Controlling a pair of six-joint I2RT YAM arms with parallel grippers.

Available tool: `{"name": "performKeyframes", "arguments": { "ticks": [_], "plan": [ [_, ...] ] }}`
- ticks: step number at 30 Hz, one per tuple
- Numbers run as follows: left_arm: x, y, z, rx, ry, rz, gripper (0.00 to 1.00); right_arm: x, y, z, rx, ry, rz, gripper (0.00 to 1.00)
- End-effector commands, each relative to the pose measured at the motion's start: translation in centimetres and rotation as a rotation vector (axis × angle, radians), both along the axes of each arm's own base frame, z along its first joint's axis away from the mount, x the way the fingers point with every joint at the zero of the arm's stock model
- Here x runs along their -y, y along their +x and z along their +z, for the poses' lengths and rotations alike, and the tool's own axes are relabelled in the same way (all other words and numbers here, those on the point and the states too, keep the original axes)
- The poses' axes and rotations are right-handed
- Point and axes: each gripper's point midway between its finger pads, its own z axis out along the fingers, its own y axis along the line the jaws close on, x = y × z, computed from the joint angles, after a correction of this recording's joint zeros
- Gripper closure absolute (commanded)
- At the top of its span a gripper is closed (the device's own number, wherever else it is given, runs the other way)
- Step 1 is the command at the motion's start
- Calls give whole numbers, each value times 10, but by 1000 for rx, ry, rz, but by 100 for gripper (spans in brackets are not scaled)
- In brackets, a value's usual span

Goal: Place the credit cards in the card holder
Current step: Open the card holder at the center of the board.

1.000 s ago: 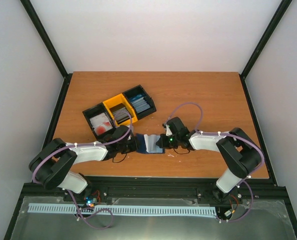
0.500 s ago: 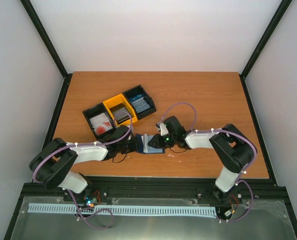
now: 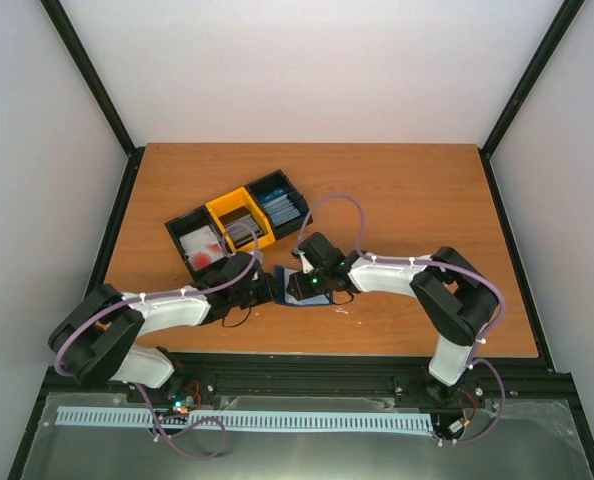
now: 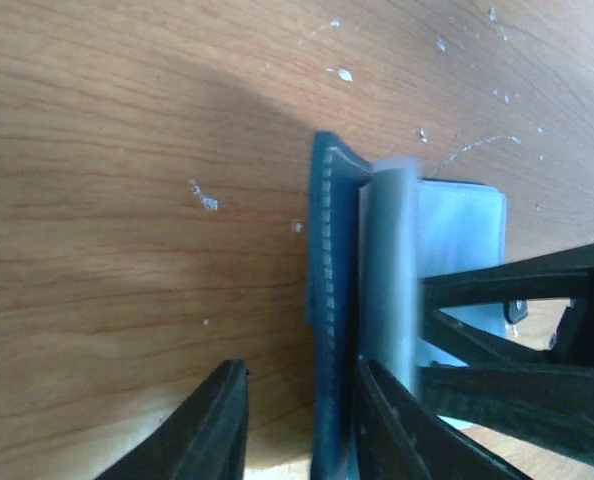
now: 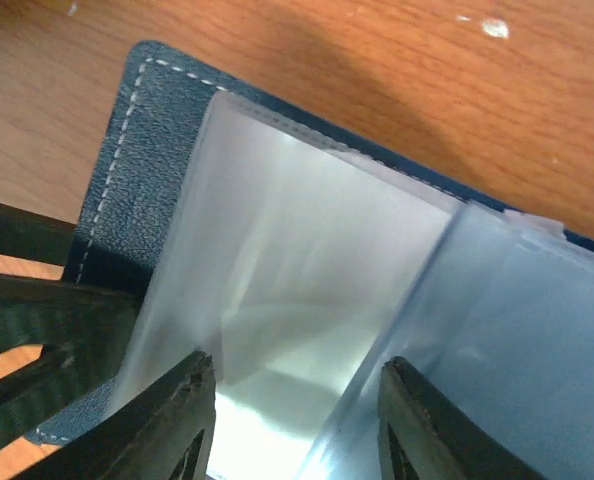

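Note:
The dark navy card holder lies open on the table between my two grippers, its clear inner sleeves facing up. Its stitched cover edge stands between the fingers of my left gripper, close to the right finger, with a gap on the other side. My right gripper hovers open just over the clear sleeves, one of them between its fingers. Its black fingers show in the left wrist view too. The credit cards, red with white, rest in the leftmost black bin.
Three small bins stand in a row behind the holder: a black one, a yellow one with dark cards, and a black one with blue cards. Bare wooden table spreads to the right and back.
My right gripper slid left over the card holder and opened. My left gripper loosened from its shut hold on the holder's left cover edge.

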Motion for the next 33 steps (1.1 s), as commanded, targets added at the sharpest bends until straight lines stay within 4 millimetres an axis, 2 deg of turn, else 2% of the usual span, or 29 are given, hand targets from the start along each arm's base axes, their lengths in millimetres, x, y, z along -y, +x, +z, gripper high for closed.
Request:
{"name": "performKeyframes", "arguments": {
  "ticks": [1,6,9,12,17,22,30,33],
  "plan": [
    [-8,3,13,31,-8,54,65,41,-10,-46,4,-335,12,53],
    [-28,2,21,44,-5,161,63,44,-13,-62,32,-454,27,47],
    [-37,-1,29,80,-43,200,65,52,-15,-74,33,-506,27,47],
    [-24,-6,48,147,-146,124,68,52,-17,-77,31,-497,32,48],
    [6,-15,63,172,-270,-33,77,32,-19,-60,29,-387,56,47],
    [9,-9,53,143,-282,-1,82,29,-22,-58,29,-358,80,46],
    [15,3,27,75,-271,36,95,30,-28,-62,11,-333,83,50],
    [14,8,20,66,-252,49,95,30,-27,-59,19,-329,79,50]
  ]
}}
